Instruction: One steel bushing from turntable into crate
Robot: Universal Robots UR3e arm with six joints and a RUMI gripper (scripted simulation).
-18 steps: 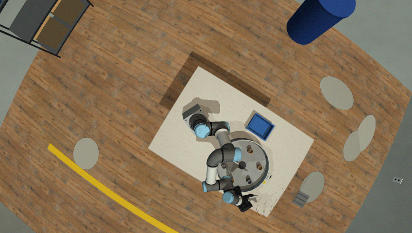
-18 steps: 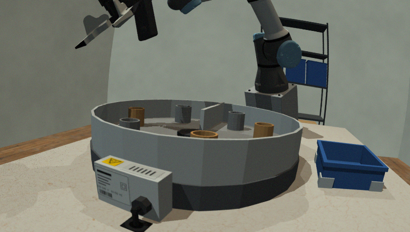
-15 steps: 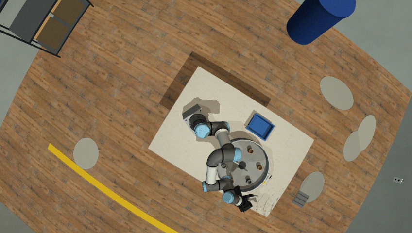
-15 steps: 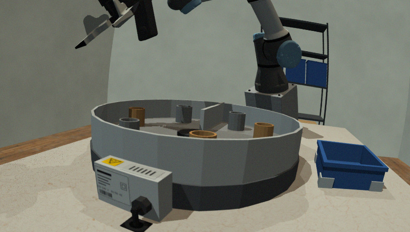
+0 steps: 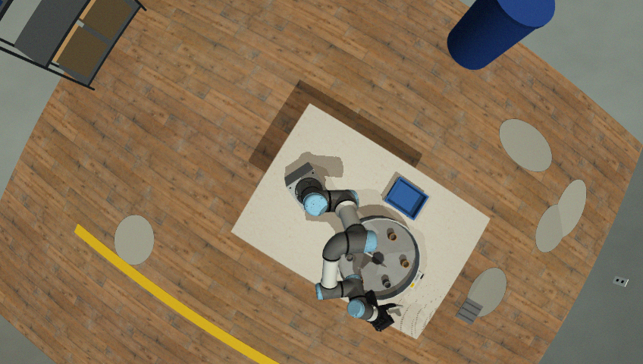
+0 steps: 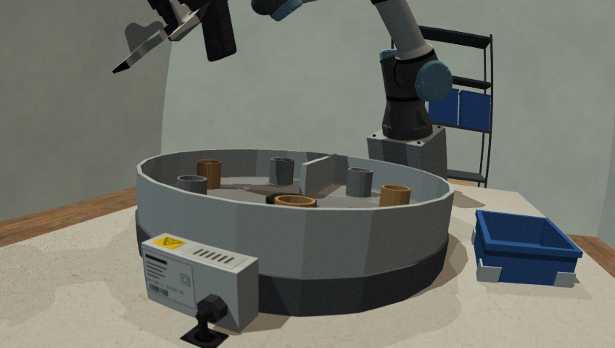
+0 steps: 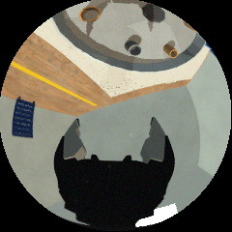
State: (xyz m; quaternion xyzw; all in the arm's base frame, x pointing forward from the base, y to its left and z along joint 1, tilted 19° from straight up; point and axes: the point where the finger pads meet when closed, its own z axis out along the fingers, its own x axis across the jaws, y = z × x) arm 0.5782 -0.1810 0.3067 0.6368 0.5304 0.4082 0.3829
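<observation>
A flat, cream table bears everything. On it stands a grey, black and light blue robot arm, bent over to one side.

Next in size is the big, round, grey turntable with a wall around it. Beside it, apart, sits a blue box-shaped crate. No bushing shows inside.

The black and grey two-finger hand hangs tilted, high up and outside the round wall. Its fingers are spread wide and hold nothing.

The smallest things are the short tubes. Three are dull grey, and I take those for steel. One grey steel bushing stands upright on the turntable, on the side near the hand. Three orange-brown bushings stand there too and should stay.

I think the job is at its start: pick one steel bushing and reach it. Next, the hand should go over the wall, point down and put a finger on each side of just one grey tube. If the turntable turns, it must get the timing right.
</observation>
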